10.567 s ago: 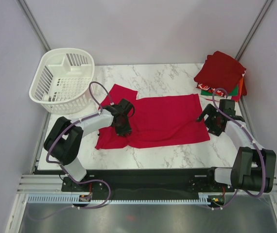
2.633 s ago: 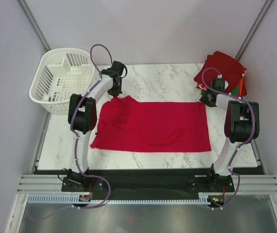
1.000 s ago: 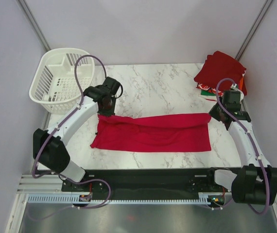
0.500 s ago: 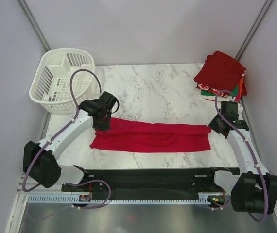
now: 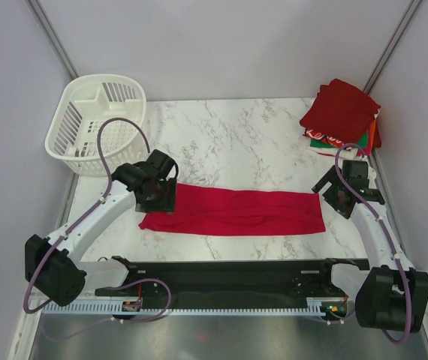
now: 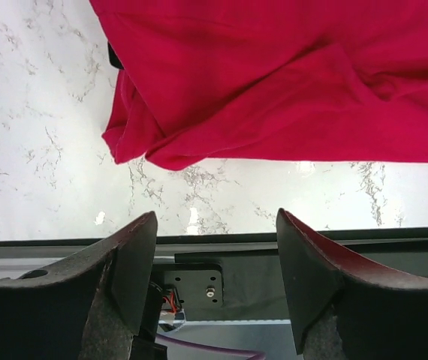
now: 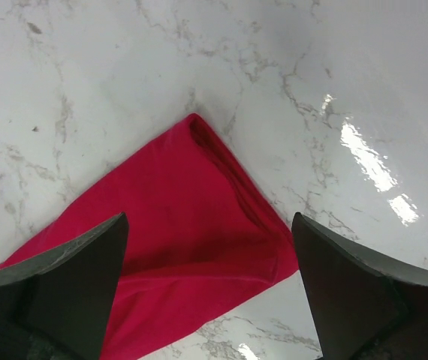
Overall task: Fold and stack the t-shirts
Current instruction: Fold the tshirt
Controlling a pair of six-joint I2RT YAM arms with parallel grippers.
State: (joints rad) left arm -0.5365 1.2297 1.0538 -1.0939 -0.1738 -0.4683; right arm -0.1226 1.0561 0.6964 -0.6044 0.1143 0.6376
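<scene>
T-shirt, plain bright red cloth (image 5: 233, 212), lies folded at six o'clock on the white marble table (image 5: 236, 135); left gripper (image 5: 158, 196) and right gripper (image 5: 339, 199) gape empty at its ends. Left wrist: bunched end (image 6: 135, 139) risks a lumpy fold. Right wrist: loose corner (image 7: 199, 131) may spring open.

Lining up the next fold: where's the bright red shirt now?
Top view: the bright red shirt lies as a long strip on the near half of the table, between the left pincer and the right pincer.
</scene>
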